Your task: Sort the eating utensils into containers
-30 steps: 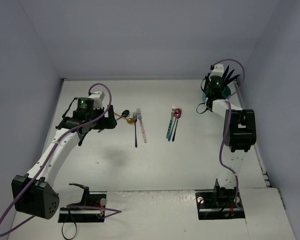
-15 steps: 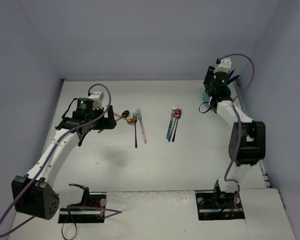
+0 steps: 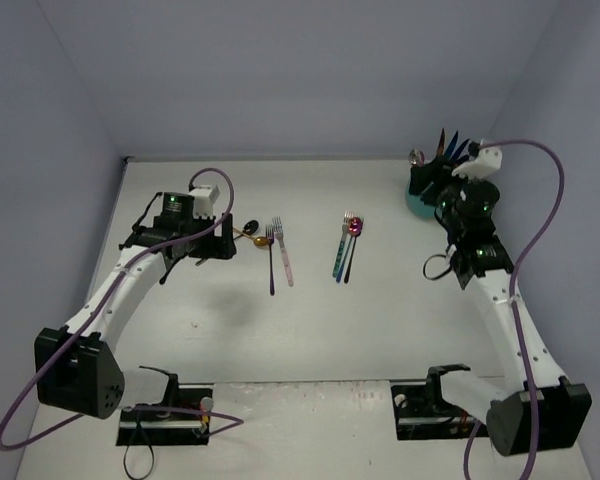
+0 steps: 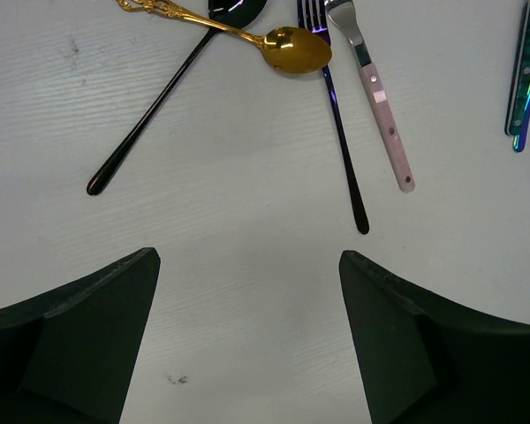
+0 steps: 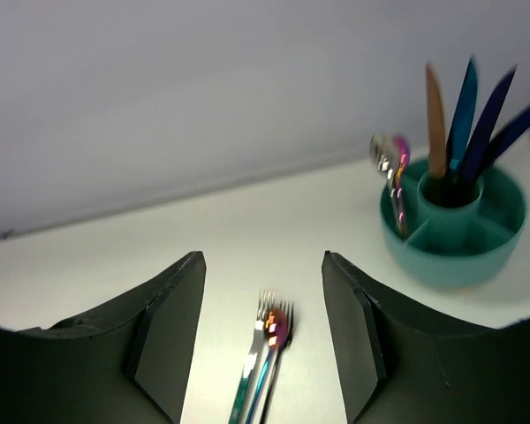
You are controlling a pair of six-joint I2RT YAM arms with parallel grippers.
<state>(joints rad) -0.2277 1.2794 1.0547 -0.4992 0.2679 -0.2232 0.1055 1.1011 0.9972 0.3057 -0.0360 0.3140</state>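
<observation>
Lying on the table are a gold spoon [image 4: 293, 49], a black spoon [image 4: 159, 95], a dark blue fork [image 4: 340, 132] and a pink-handled fork [image 4: 382, 102]. My left gripper [image 4: 249, 256] hovers just short of them, open and empty; in the top view the left gripper [image 3: 218, 243] is left of the gold spoon [image 3: 256, 239]. A second cluster of utensils [image 3: 345, 250] lies mid-table. The teal container [image 5: 455, 231] holds upright knives [image 5: 464, 110] and a pink-silver spoon [image 5: 392, 168]. My right gripper [image 5: 261, 261] is open and empty, in front of the container [image 3: 417, 206].
Grey walls close the table at the back and on both sides. The container stands in the back right corner by the wall. Both arm bases [image 3: 165, 415] sit at the near edge. A purple cable [image 3: 540, 240] loops off the right arm.
The right gripper has opened and drawn back from over the container, and its arm swung out to the right. The left arm shifted only slightly.
</observation>
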